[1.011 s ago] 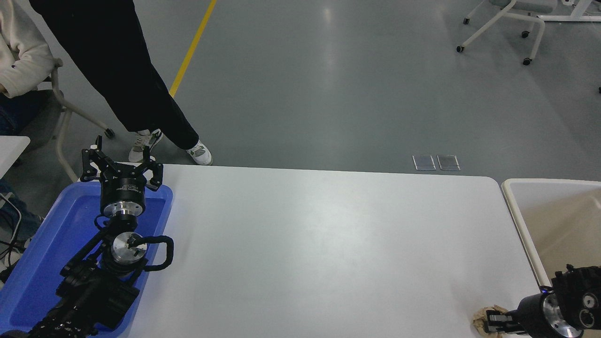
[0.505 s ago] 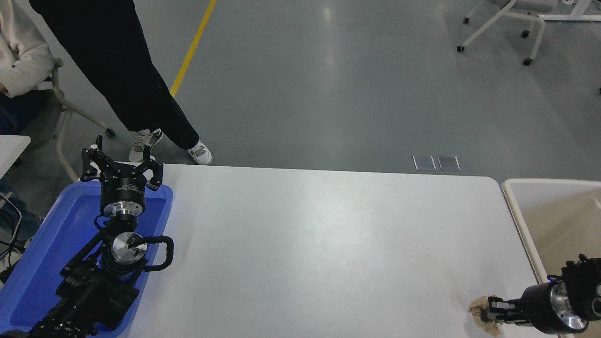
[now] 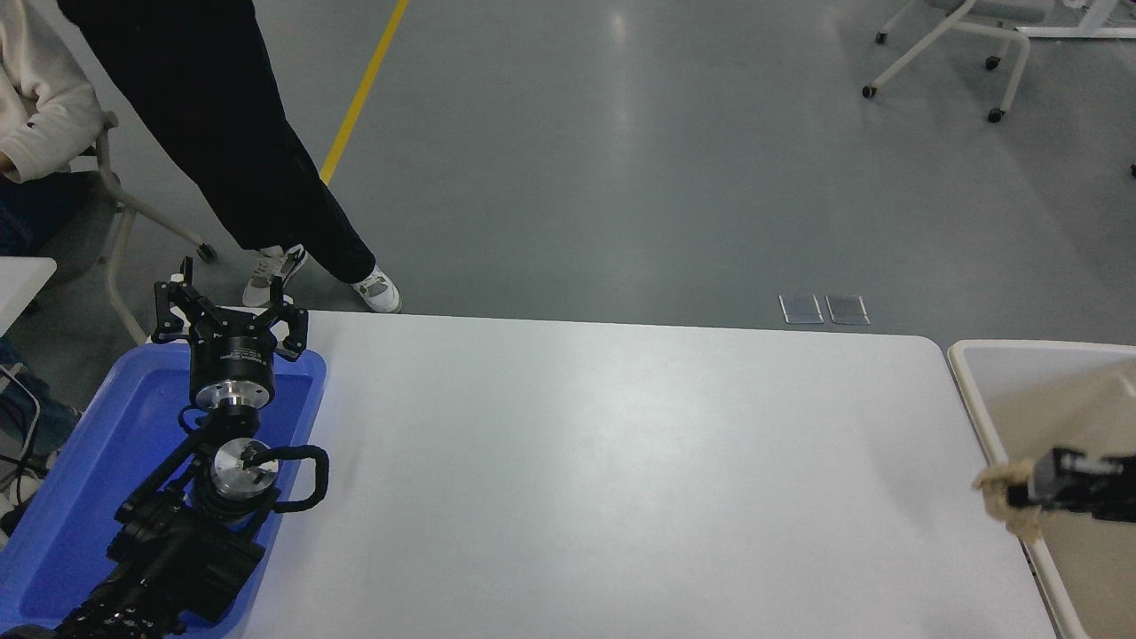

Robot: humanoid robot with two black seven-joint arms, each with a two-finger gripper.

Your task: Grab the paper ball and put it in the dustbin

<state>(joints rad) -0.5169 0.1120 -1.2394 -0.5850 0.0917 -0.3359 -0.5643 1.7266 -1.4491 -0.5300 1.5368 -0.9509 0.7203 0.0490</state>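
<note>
My right gripper (image 3: 1021,493) comes in from the right edge and is shut on the paper ball (image 3: 1001,495), a tan crumpled wad. It holds the ball in the air just over the left rim of the dustbin (image 3: 976,404), a cream-white bin with beige inner walls at the table's right end. The motion blurs the gripper. My left gripper (image 3: 226,311) is open and parked at the lower left, above the blue tray.
A blue plastic tray (image 3: 98,461) lies under the left arm at the table's left end. A person's legs (image 3: 266,177) stand beyond the far left corner. A seated person (image 3: 35,98) and a chair are at the top left. An office chair (image 3: 958,44) stands at the top right.
My right gripper has lifted the paper ball off the table's front right area and carried it up and to the right, to the dustbin's rim. The left arm has not moved.
</note>
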